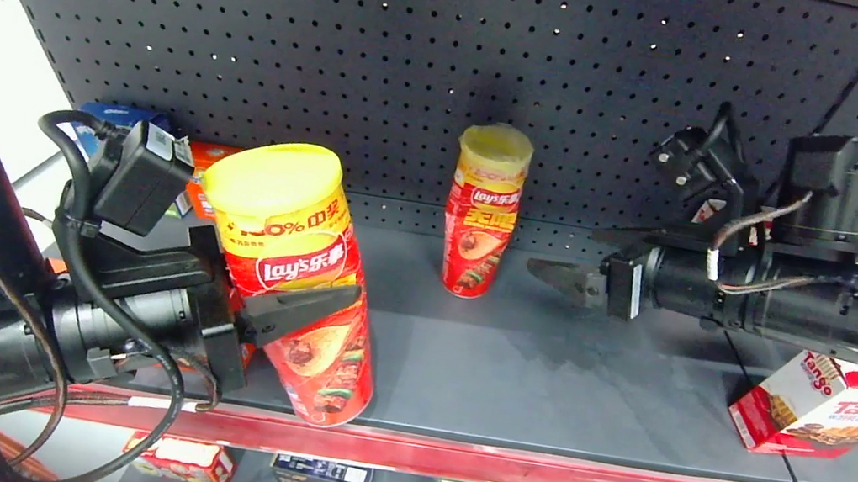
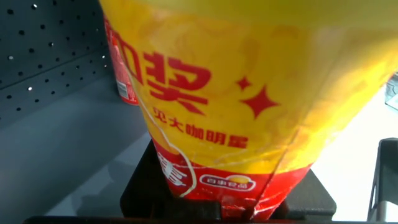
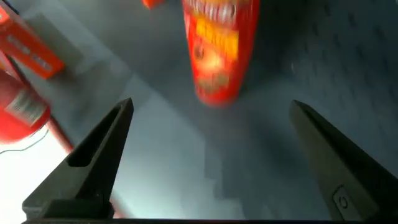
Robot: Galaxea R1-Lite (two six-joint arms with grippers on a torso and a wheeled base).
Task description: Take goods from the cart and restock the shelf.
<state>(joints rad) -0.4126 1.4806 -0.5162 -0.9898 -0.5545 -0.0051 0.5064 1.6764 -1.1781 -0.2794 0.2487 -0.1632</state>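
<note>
A tall red chips can with a yellow lid leans at the front left of the grey shelf, its base close to the red front edge. My left gripper is shut on its middle. In the left wrist view this can looms close. A second, matching can stands upright near the back of the shelf, also seen as the far can and the blurred can. My right gripper hovers open just right of that standing can, apart from it, its open gripper empty.
A black pegboard wall backs the shelf. A red-and-white wafer box lies at the right, and orange and blue packs sit at the back left. Small boxes line the shelf below. Open shelf room lies between the two cans.
</note>
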